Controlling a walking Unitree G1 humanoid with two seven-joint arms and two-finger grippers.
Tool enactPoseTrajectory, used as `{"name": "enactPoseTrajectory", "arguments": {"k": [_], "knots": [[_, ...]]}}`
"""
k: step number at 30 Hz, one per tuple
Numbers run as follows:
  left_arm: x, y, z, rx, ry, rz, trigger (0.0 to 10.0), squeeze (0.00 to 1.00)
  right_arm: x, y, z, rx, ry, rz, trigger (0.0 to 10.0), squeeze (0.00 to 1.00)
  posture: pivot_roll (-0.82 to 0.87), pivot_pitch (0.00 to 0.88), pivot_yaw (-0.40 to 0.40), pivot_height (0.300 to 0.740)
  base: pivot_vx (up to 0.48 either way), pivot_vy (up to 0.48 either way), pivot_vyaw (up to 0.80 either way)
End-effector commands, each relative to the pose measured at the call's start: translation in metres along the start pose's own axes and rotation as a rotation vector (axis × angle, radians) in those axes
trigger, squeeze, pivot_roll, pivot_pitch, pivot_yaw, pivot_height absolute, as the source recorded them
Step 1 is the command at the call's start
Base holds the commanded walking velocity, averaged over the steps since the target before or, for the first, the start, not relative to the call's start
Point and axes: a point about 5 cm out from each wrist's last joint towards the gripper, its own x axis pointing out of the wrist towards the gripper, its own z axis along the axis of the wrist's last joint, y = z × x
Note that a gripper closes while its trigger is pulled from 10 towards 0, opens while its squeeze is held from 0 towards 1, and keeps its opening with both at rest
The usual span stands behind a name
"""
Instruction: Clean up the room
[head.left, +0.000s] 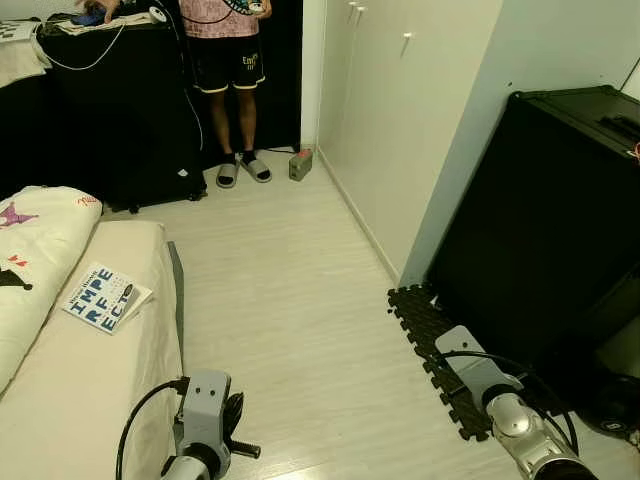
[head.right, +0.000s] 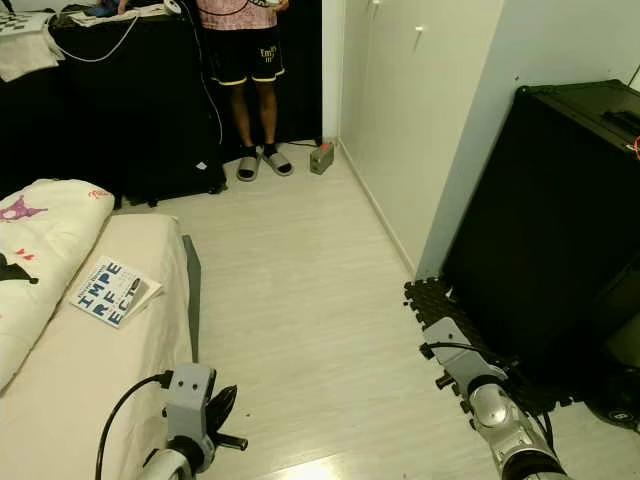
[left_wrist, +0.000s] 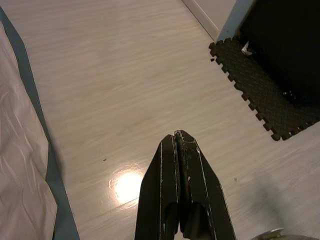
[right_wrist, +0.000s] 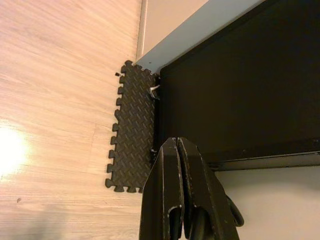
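Across the room ran a pale wood-grain plank floor (head.left: 290, 290), smooth enough to carry a glare spot. On the robot's left lay a bed (head.left: 90, 400) under a cream, faintly wrinkled sheet, with a puffy white duvet (head.left: 35, 250) printed with cartoon figures. On its right stood a large matte black cabinet (head.left: 540, 230) beside white wardrobe doors (head.left: 390, 110). At the cabinet's foot sat a black foam mat (right_wrist: 134, 135), diamond-textured with jigsaw edges. A person in black shorts and grey slides (head.left: 242, 170) stood by a black-draped desk (head.left: 110, 90). A flat white book (head.left: 105, 297) rested on the bed, lettered "IMPERFECT" in blue. The left end effector (left_wrist: 182, 145) and right end effector (right_wrist: 177, 147) each hung over the floor, fingers pressed together, holding nothing.
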Motion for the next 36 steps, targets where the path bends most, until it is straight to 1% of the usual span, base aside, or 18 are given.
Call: {"name": "enactPoseTrajectory", "arguments": {"k": [1,6,16,24,36], "knots": [[-0.0018,0.0014,-0.0050,0.012,0.028,-0.002,10.0,0.00,-0.0011,-0.0021,-0.0038,0.019,0.011,-0.006,10.0,0.00,-0.03,0.093,-0.032,0.740,0.000,0.000,0.00],[-0.0007,0.0055,-0.0028,0.017,0.028,0.000,10.0,0.00,-0.0008,-0.0006,-0.0027,0.019,0.009,-0.005,10.0,0.00,-0.04,0.098,-0.015,0.740,0.000,0.000,0.00],[0.0015,0.0021,-0.0030,0.017,0.033,-0.015,10.0,0.00,-0.0002,-0.0003,-0.0017,0.019,0.009,-0.005,10.0,0.00,-0.04,0.099,-0.010,0.740,0.000,0.000,0.00],[-0.0006,0.0047,-0.0051,0.016,0.040,-0.008,10.0,0.00,0.0003,-0.0008,-0.0011,0.019,0.009,-0.005,10.0,0.00,-0.03,0.100,-0.011,0.740,0.000,0.000,0.00],[0.0012,0.0050,-0.0050,0.024,0.046,-0.009,10.0,0.00,0.0009,-0.0003,-0.0002,0.019,0.010,-0.004,10.0,0.00,-0.03,0.094,-0.002,0.740,0.000,0.000,0.00]]}}
